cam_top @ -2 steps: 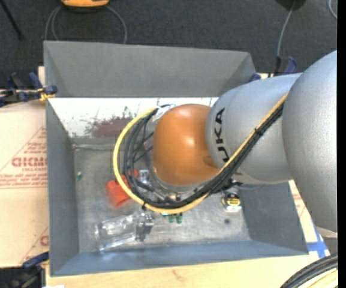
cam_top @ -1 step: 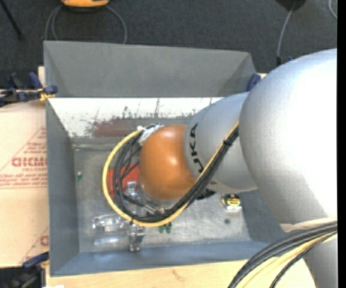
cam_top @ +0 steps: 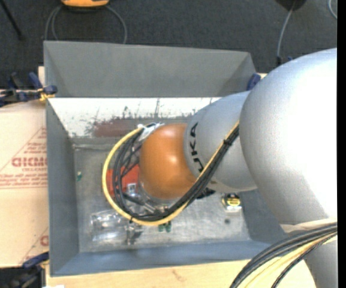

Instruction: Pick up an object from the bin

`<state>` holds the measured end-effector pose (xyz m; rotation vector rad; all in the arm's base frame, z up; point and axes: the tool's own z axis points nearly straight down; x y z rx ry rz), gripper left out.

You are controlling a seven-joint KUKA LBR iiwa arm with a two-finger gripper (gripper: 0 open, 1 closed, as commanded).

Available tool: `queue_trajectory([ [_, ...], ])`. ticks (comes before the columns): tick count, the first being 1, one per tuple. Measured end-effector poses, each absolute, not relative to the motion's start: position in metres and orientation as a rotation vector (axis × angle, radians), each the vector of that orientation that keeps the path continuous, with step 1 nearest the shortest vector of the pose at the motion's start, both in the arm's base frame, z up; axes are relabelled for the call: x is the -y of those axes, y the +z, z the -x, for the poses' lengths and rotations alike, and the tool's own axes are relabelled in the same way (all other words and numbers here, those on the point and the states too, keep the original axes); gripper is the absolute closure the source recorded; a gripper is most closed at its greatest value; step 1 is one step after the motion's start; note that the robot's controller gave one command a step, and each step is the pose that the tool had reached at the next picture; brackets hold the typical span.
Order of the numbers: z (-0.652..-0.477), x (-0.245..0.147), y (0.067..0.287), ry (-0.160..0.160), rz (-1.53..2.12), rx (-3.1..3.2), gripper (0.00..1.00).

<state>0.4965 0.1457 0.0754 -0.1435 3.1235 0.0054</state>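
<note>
My gripper [cam_top: 132,233] reaches down near the bin's front left, mostly hidden under the arm's wrist. A clear, crumpled plastic thing [cam_top: 104,225] lies on the bin floor just to its left, touching or nearly touching it. A red thing [cam_top: 126,176] shows partly behind the cables, farther back. A small green piece [cam_top: 167,225] lies just to the right of the gripper.
A small yellow and black thing [cam_top: 232,203] lies at the bin's right, beside the arm. A tiny green speck [cam_top: 78,174] sits near the left wall. The arm with its orange cover and cables hides the middle of the bin floor.
</note>
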Motion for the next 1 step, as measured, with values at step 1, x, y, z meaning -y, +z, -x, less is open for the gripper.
queue_trajectory([
  [1, -0.4738, -0.1306, 0.2108, -0.001, 0.448, -3.103, 1.00],
])
